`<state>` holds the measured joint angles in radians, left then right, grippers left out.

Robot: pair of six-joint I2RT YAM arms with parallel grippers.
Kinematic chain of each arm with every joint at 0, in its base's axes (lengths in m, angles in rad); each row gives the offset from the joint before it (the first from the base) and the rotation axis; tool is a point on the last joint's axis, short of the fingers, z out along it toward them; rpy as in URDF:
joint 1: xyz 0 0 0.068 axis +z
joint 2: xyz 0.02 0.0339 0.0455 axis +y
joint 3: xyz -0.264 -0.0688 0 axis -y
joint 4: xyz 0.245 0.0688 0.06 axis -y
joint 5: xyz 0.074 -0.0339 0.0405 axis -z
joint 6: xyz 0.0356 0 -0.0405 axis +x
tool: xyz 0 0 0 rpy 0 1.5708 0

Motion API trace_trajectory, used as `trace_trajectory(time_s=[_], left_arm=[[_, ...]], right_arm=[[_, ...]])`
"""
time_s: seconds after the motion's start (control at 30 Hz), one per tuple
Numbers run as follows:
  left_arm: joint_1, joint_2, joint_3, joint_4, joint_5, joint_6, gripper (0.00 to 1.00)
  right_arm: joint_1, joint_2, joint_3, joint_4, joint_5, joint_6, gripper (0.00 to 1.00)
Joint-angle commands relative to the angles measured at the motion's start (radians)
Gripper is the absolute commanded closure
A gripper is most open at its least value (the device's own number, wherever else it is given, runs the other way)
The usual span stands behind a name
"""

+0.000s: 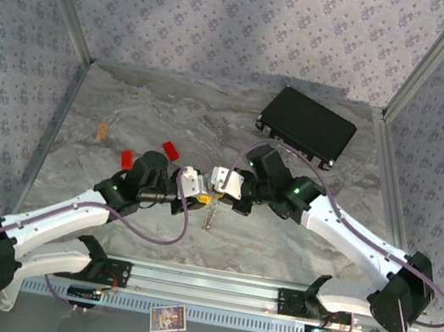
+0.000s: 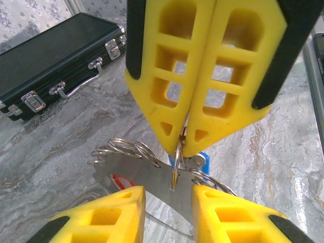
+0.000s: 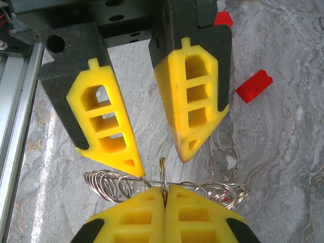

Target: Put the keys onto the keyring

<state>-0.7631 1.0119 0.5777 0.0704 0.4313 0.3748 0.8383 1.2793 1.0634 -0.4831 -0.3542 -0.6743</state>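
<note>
Over the near half of the grey marbled tabletop, your two arms meet nose to nose with the work hanging between them. Closest in the right wrist view, the right claw is clenched. Its yellow pads press flat together on a small upright loop of the silvery wire keyring, which is held clear of the table.

The keyring runs crosswise under both claws, with bunches of coiled loops out to either side. Facing it, the left claw stands released, jaws partway apart. Its tips sit just above the wire and grip nothing that can be seen.

From the left wrist, a small blue-headed key shows just behind the right claw's tips, close against the ring. A flat silvery blade with a red patch beside it lies between the left claw's pads. Whether that is the red key cannot be told.

Expect the keyring to be light, springy and slick, thin wire that will twist or swing if you nudge it. You would do best to take it on bare wire between the coil bunches, close to the right claw's pinch. Take a key by its plastic head, not its smooth blade.

Farther out, two red plastic bricks lie on the table. At the back rests a black hard case with metal latches.
</note>
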Motion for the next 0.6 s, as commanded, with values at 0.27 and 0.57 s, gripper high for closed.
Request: trace_trajectory(time_s=[0.27,0.57], left_arm=[[-0.008,-0.010,0.019,0.026,0.057,0.015,0.86],[-0.008,-0.017,-0.002,0.075,0.069,0.005,1.00]], right_arm=[[0.031,0.008,0.032,0.006,-0.035,-0.038,1.00],[-0.038,-0.059,-0.064,0.102,-0.134,0.066,0.77]])
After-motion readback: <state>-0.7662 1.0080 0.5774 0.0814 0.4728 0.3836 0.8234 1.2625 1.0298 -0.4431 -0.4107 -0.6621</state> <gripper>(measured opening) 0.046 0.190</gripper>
